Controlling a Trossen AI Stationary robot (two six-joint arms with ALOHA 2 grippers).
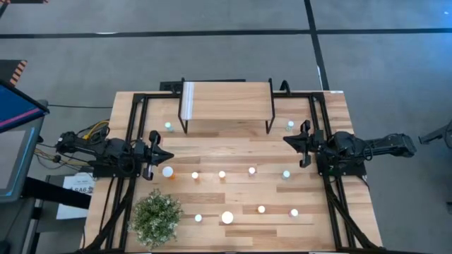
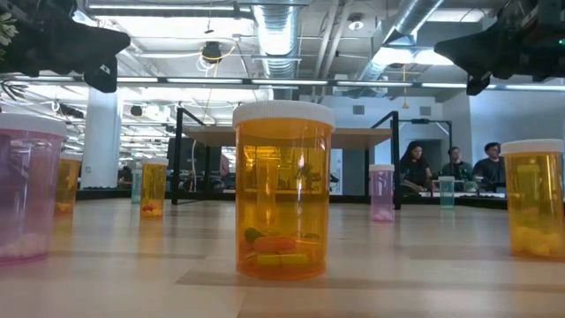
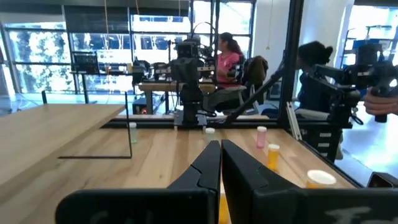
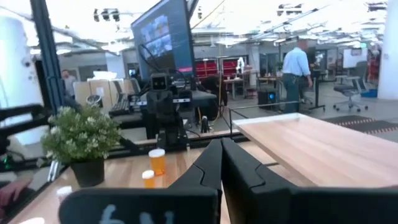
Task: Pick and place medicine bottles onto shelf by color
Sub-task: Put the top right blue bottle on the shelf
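Observation:
Several medicine bottles with white caps stand upright on their bases, scattered over the wooden table (image 1: 233,240). Among them are a large orange one (image 2: 282,190), a pink one (image 2: 26,190) and a teal one (image 1: 168,127). The shelf (image 1: 226,99), a light-wood plank on black legs, stands at the far middle with nothing on it. My left gripper (image 1: 164,156) hovers shut at the table's left side, pointing right. My right gripper (image 1: 288,140) hovers shut at the right side, pointing left. In both wrist views the fingertips (image 3: 221,155) (image 4: 221,155) meet with nothing between them.
A green potted plant (image 1: 157,217) stands near the front left corner. Black frame rails (image 1: 134,141) run along both table sides. People sit and stand in the room beyond the table. Bare wood lies between the shelf and the row of bottles.

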